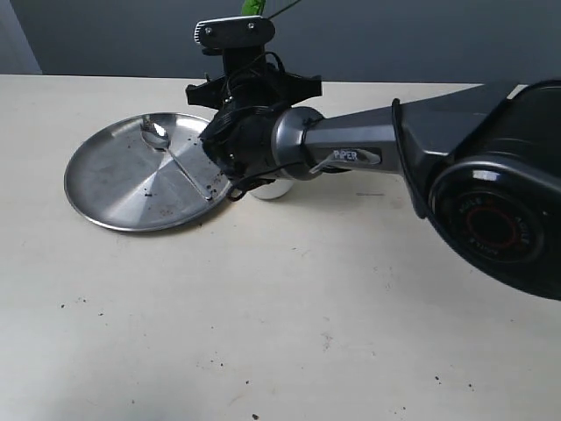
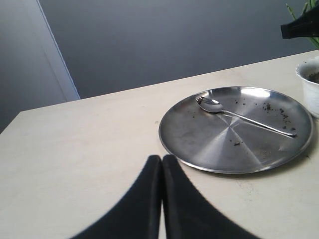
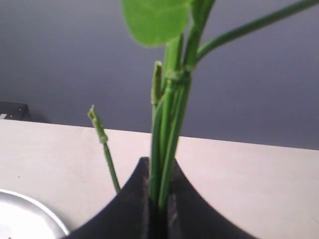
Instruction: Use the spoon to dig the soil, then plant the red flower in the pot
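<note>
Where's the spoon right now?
The spoon lies on the steel plate at the left of the exterior view, bowl toward the far rim, handle running toward the right gripper's wrist and the white pot.

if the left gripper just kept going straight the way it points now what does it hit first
Can't tell what it would hit first, if anything: in its wrist view the shut left gripper shows against bare table, left of the spoon, but its height and tilt are unclear, so whether it would meet the steel plate or pass above it is open.
</note>
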Motion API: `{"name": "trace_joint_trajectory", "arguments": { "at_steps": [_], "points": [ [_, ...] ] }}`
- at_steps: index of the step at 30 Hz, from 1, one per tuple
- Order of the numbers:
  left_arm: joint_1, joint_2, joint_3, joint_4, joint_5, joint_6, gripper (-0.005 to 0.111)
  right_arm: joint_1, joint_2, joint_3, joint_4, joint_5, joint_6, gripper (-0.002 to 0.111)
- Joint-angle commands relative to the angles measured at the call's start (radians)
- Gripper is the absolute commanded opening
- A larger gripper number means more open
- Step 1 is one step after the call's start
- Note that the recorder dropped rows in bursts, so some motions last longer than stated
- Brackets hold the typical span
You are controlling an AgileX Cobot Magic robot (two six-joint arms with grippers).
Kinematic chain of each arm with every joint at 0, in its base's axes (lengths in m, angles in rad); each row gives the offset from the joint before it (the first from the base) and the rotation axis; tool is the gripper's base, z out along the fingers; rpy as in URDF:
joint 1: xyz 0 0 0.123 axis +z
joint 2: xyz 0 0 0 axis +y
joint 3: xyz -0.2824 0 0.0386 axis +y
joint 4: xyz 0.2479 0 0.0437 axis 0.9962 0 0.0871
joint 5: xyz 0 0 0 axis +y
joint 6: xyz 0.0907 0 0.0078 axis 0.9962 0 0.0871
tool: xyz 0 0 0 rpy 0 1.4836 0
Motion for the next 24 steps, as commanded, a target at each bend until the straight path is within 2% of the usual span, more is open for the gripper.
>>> {"name": "trace_joint_trajectory", "arguments": {
  "at_steps": [1,13,24],
  "points": [
    [-0.002,-0.004,0.002,0.001,-0.005,-0.005,0.0,0.005,0.001,-0.001,0.02,0.026,0.005,-0.001],
    [-0.002,-0.004,0.002,0.001,-0.005,-0.005,0.0,0.045,-0.018,0.18,0.02,0.063,0.108,-0.001],
    [-0.002,-0.004,0.002,0.001,-0.005,-0.005,0.0,0.053,-0.017,0.187,0.056,0.045,0.086,-0.001]
  ]
}}
